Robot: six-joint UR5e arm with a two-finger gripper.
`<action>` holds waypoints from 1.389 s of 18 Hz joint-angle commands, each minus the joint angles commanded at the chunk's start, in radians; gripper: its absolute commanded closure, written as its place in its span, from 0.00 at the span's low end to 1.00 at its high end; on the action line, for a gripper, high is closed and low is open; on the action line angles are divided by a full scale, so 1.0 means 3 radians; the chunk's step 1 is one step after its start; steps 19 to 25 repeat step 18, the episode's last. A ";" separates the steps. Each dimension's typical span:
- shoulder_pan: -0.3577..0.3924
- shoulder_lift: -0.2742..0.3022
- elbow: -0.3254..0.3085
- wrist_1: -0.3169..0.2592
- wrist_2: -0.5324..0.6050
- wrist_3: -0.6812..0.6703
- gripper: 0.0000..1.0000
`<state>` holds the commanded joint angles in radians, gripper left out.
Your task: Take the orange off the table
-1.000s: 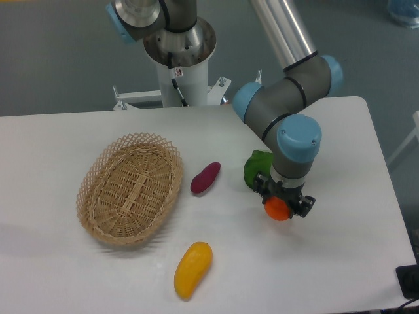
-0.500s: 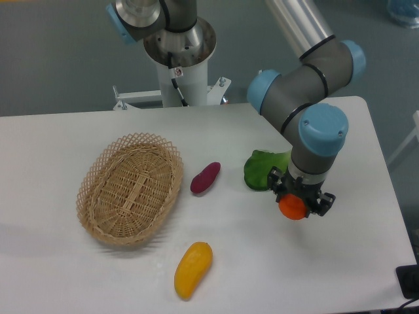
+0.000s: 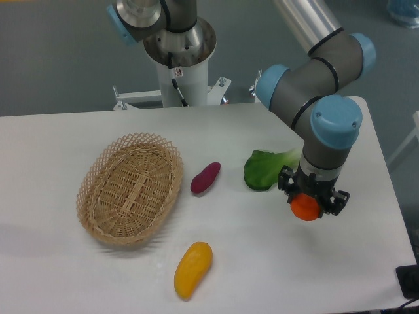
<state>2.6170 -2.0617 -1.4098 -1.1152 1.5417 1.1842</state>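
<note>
Evidently the gripper (image 3: 306, 204) is pinching the orange (image 3: 305, 208) near the table (image 3: 59, 275)'s right edge; the grasp looks complete, clearance from the tabletop unconfirmed.

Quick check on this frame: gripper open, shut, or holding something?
Gripper: jaws shut on the orange, held at the arm's tip beside the green leafy vegetable.

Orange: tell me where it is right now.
The orange sits in the gripper, between its jaws, on the right side of the camera view, just right of the green leafy vegetable over the white table.
</note>
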 joint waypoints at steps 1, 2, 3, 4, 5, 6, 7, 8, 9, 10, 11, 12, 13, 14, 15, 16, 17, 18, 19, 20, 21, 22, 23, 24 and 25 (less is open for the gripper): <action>0.0000 -0.0010 0.0030 -0.0005 0.0005 0.0005 0.36; 0.0000 -0.0020 0.0056 -0.0015 0.0005 0.0005 0.37; 0.0010 -0.0031 0.0077 -0.0020 0.0005 0.0010 0.36; 0.0015 -0.0031 0.0077 -0.0021 -0.0005 0.0025 0.37; 0.0025 -0.0031 0.0077 -0.0021 -0.0005 0.0036 0.37; 0.0031 -0.0031 0.0077 -0.0021 -0.0005 0.0041 0.37; 0.0031 -0.0031 0.0077 -0.0021 0.0015 0.0041 0.37; 0.0026 -0.0031 0.0077 -0.0021 0.0025 0.0036 0.37; 0.0026 -0.0036 0.0077 -0.0021 0.0031 0.0036 0.37; 0.0026 -0.0036 0.0072 -0.0021 0.0036 0.0036 0.37; 0.0026 -0.0036 0.0072 -0.0015 0.0041 0.0036 0.37; 0.0021 -0.0036 0.0067 -0.0015 0.0041 0.0036 0.37; 0.0020 -0.0036 0.0067 -0.0015 0.0041 0.0036 0.37; 0.0020 -0.0036 0.0056 -0.0010 0.0041 0.0036 0.37; 0.0020 -0.0036 0.0056 -0.0010 0.0041 0.0036 0.37; 0.0020 -0.0036 0.0056 -0.0010 0.0041 0.0036 0.37; 0.0020 -0.0036 0.0051 -0.0010 0.0041 0.0031 0.37; 0.0020 -0.0036 0.0046 -0.0005 0.0041 0.0031 0.37; 0.0020 -0.0036 0.0046 -0.0005 0.0041 0.0031 0.37; 0.0020 -0.0036 0.0046 -0.0005 0.0041 0.0031 0.37; 0.0020 -0.0036 0.0046 -0.0005 0.0041 0.0031 0.37; 0.0020 -0.0036 0.0046 -0.0005 0.0041 0.0031 0.37; 0.0020 -0.0036 0.0046 -0.0005 0.0041 0.0031 0.37; 0.0020 -0.0036 0.0046 -0.0005 0.0041 0.0031 0.37; 0.0020 -0.0036 0.0046 -0.0005 0.0041 0.0031 0.37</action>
